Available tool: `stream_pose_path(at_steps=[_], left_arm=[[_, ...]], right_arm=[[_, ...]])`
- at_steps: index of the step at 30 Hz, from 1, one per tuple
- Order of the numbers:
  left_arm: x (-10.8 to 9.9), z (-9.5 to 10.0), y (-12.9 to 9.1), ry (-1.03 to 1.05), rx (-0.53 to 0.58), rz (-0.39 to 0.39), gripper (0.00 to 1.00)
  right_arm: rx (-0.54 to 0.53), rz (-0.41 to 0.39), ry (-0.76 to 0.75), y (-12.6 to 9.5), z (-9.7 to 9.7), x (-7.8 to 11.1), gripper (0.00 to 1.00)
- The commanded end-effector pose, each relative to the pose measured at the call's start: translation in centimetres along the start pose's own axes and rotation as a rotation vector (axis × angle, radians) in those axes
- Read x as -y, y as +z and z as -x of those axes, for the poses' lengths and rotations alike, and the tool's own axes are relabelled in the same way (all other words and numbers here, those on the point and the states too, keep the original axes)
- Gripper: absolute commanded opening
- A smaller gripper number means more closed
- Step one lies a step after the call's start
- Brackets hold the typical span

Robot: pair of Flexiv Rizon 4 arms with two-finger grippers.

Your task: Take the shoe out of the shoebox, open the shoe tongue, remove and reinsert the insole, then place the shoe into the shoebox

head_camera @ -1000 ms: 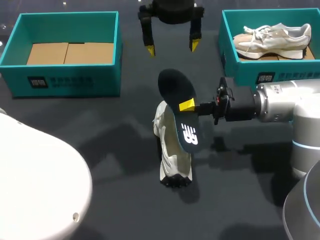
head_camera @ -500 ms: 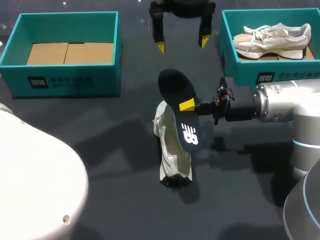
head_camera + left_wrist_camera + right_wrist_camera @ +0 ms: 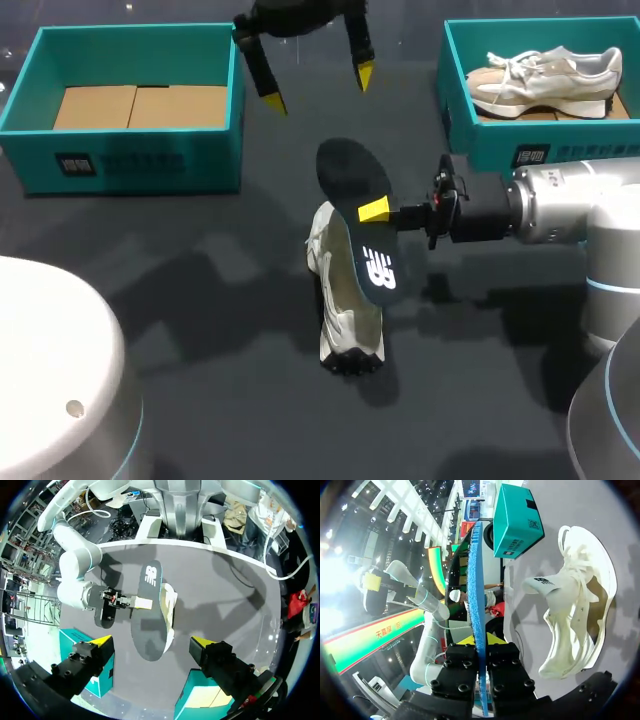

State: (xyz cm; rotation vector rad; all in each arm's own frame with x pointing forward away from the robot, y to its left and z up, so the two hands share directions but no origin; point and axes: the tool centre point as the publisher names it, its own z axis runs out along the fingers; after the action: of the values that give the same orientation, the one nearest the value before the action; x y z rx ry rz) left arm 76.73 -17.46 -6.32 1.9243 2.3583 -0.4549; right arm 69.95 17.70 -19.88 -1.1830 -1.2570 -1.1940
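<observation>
A white shoe (image 3: pixel 345 300) lies on the dark table between the two boxes, its opening facing up. My right gripper (image 3: pixel 373 210) is shut on a dark insole (image 3: pixel 360 240) with a white logo, which it holds just above the shoe. Seen edge-on, the insole (image 3: pixel 477 595) is clamped between the right fingers (image 3: pixel 492 639), with the shoe (image 3: pixel 575 610) beside it. My left gripper (image 3: pixel 318 88) hangs open and empty over the far middle of the table. From there it looks down on the insole (image 3: pixel 147 615) and the shoe (image 3: pixel 169 605).
A teal box (image 3: pixel 130 150) with a cardboard floor stands at the far left. A second teal box (image 3: pixel 470 120) at the far right holds another white shoe (image 3: pixel 545 75). My right arm (image 3: pixel 560 205) reaches in from the right, and the left arm's white housing (image 3: pixel 50 380) fills the near left corner.
My left gripper has swung over the far side of the table, first a little right, then left, and has turned. The right gripper, insole and shoe have kept still.
</observation>
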Motion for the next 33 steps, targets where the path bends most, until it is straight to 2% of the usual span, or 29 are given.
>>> stream_pose_path(at_steps=[1,3,4,16,19,25,27,33], left_arm=[[1.1,-3.5,0.2,-0.016,0.572,0.042,1.0],[1.4,-3.8,0.2,-0.039,0.586,0.038,1.0],[1.4,-4.0,0.1,-0.047,0.551,-0.002,1.0],[1.4,-4.0,0.1,-0.047,0.551,-0.002,1.0],[2.3,-5.4,0.5,-0.005,0.692,0.047,1.0],[1.8,-7.7,2.0,-0.018,0.87,0.154,1.0],[1.6,-8.4,2.1,-0.026,0.926,0.157,1.0],[1.5,-8.9,2.2,-0.024,0.943,0.158,1.0]], right_arm=[[0.002,0.002,0.0,0.1,0.0,0.1,0.0],[0.002,0.002,0.0,0.1,0.0,0.1,0.0],[0.002,0.002,0.0,0.1,0.0,0.1,0.0],[0.002,0.002,0.0,0.1,0.0,0.1,0.0],[0.002,0.002,0.0,0.1,0.0,0.1,0.0],[0.002,0.002,0.0,0.1,0.0,0.1,0.0],[0.002,0.002,0.0,0.1,0.0,0.1,0.0],[0.002,0.002,0.0,0.1,0.0,0.1,0.0]])
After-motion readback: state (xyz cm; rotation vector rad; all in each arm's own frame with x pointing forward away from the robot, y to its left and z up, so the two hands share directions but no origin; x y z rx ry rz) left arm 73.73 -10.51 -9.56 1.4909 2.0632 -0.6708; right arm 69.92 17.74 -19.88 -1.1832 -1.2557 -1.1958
